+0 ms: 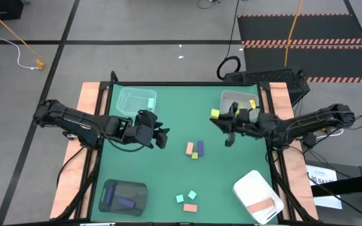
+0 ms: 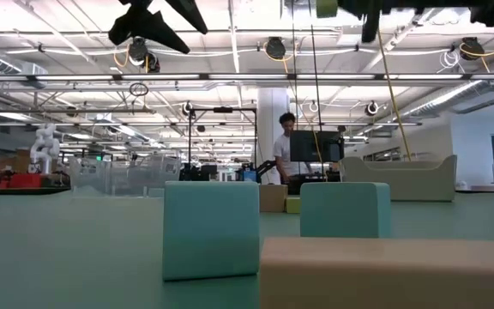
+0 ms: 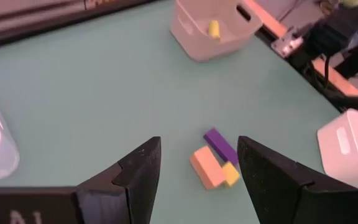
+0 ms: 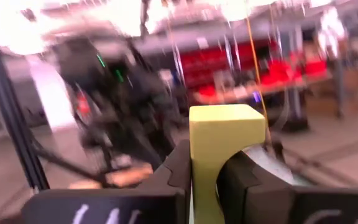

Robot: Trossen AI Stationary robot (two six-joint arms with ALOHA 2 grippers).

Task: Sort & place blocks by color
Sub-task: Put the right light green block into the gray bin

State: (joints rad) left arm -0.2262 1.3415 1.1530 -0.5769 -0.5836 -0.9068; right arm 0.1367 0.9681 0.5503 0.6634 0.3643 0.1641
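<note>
Left end effector [image 1: 162, 139] open, raised; right end effector [image 1: 222, 119] clamped, raised.

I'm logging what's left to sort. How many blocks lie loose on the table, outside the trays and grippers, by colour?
Pink blocks: 2
Teal blocks: 2
Purple block: 1
Yellow block: 1
Total: 6
</note>
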